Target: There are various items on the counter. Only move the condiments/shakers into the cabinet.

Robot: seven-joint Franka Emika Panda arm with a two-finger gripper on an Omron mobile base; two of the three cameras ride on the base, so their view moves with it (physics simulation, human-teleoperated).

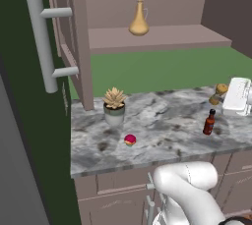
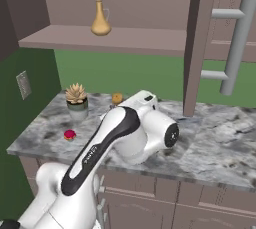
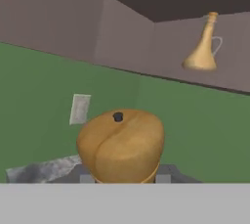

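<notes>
We judged the second condiment to be in hand: the tan flask bottle [image 1: 139, 16] already stood upright on the shelf of the cabinet [image 1: 162, 38], while the small wooden shaker [image 3: 122, 145] sat right in front of the hand camera, between the tips of the pincer [image 3: 122, 178]. The jaws looked closed in on its sides, low on the body, so we took it as clamped on the shaker, though the contact itself was mostly hidden at the bottom of the picture. From the left base view the shaker [image 1: 219, 93] was at the far right of the bench [image 1: 162, 121], just beside the white hand, and we could not tell whether it was touching the stone or lifted a little.

The next move, as we saw it, called for a straight lift clear of the bench, then a carry up and leftward to the shelf, setting the shaker down apart from the flask.

The shaker was tan wood, rounded on top with a small dark knob and a faint grain seam. The red sauce bottle [image 1: 209, 123] stood on the bench near the front edge, not yet moved.
</notes>
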